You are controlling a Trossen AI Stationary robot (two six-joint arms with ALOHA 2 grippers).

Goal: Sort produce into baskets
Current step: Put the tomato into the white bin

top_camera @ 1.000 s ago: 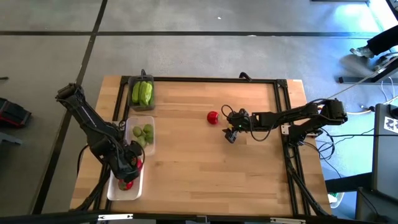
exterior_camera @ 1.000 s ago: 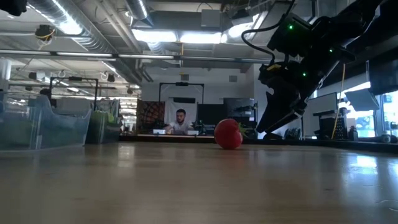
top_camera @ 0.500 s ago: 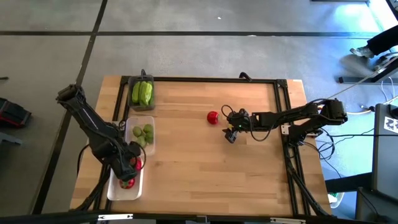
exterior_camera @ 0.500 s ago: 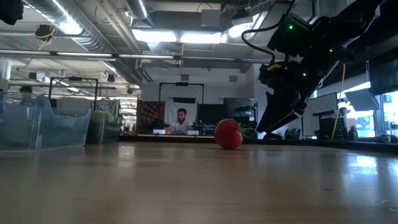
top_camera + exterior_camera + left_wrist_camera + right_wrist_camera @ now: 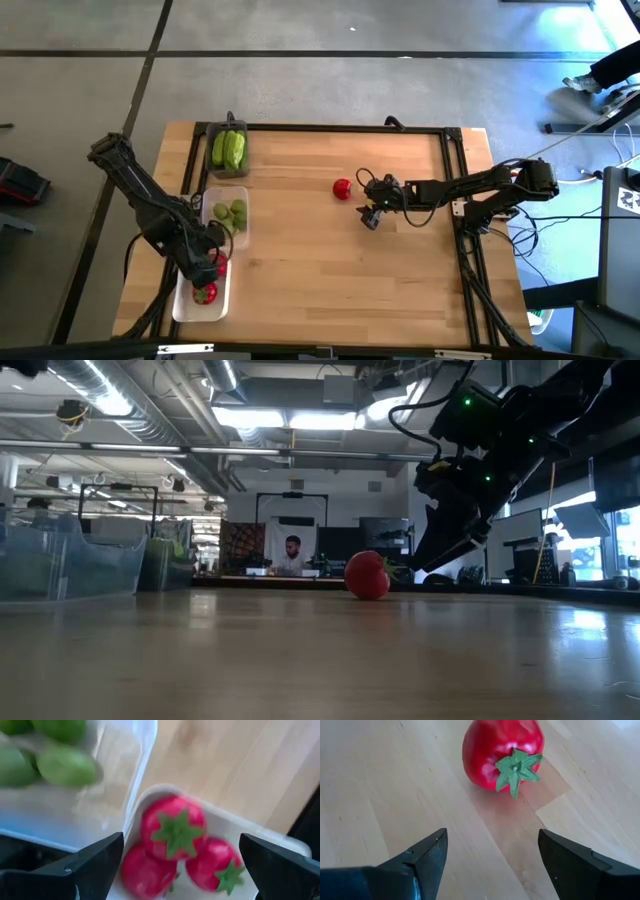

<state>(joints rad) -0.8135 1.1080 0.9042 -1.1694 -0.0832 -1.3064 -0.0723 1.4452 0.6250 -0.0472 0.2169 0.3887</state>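
My left gripper is open and empty over the white tray, where three red tomatoes lie. The clear tray holds small green fruits. The dark grey tray holds light-green cucumbers. One red tomato with a green top lies on its side on the table. My right gripper is open and empty, low over the table just to the right and near side of this tomato. Its fingers point toward the tomato without touching it.
The three trays stand in a row along the table's left edge. A dark frame runs along the far and right edges. The bare wooden tabletop spreads across the middle and near side. A person sits far behind the table.
My left gripper has opened wider above the white tray, barely moving.
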